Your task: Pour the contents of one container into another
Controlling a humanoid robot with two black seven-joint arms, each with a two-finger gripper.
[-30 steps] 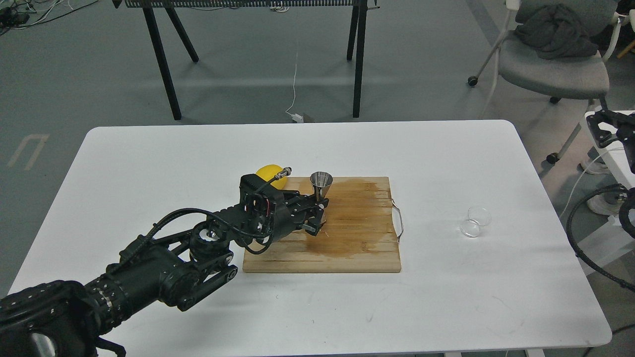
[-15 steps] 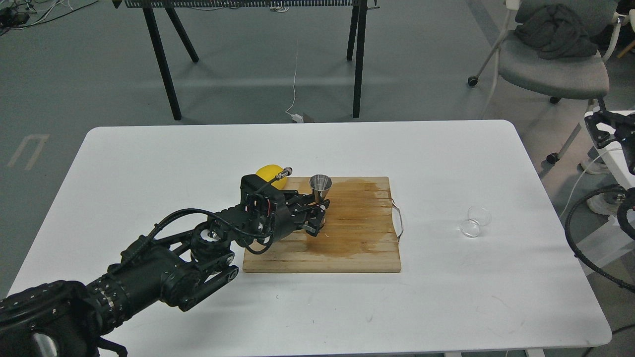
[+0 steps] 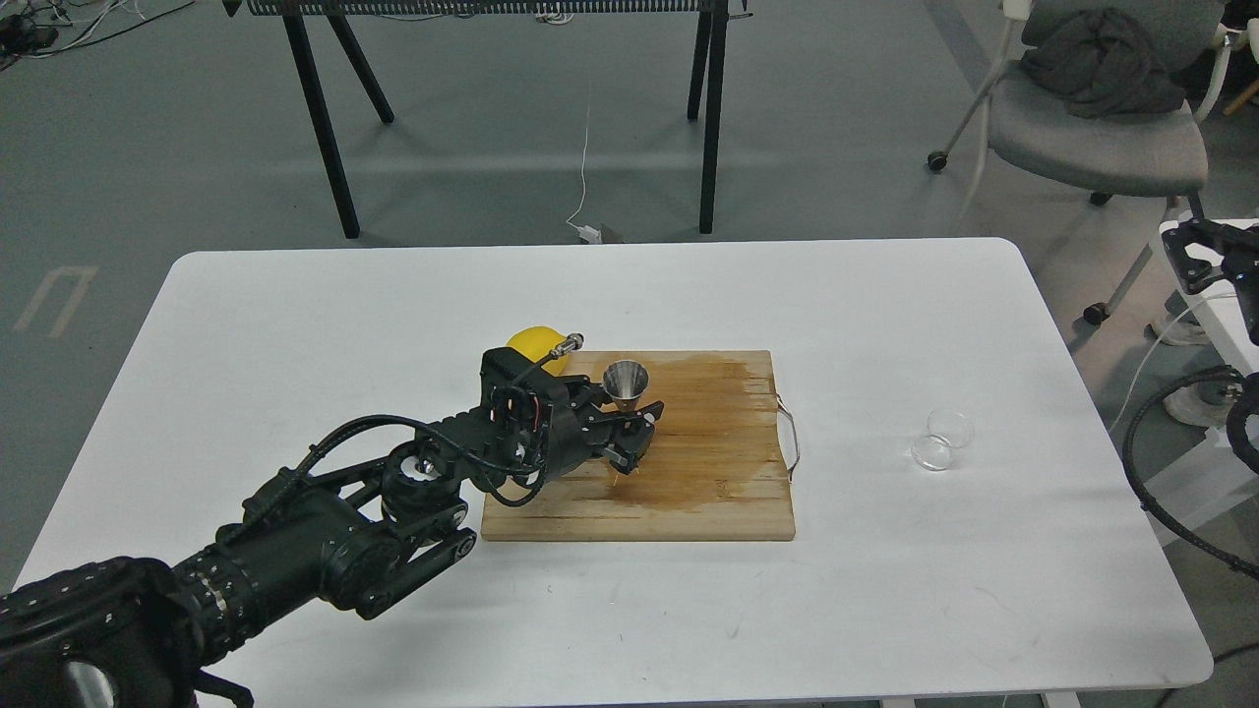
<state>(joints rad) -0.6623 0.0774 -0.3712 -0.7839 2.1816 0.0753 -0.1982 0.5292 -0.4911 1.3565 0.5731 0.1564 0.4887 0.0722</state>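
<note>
The glass cup point(image 3: 941, 440) stands on the white table point(image 3: 295, 324), well right of the wooden board point(image 3: 708, 492) and untouched. The metal jigger point(image 3: 626, 382) sits tilted at the board's rear left, its waist loose in the opening left gripper point(image 3: 634, 425). A lemon point(image 3: 531, 344) lies just behind. The right gripper is not in view. Risk: the narrow waist may slip or pivot between the jaws, tipping the jigger onto the stained board. The cup is far from the left arm.
</note>
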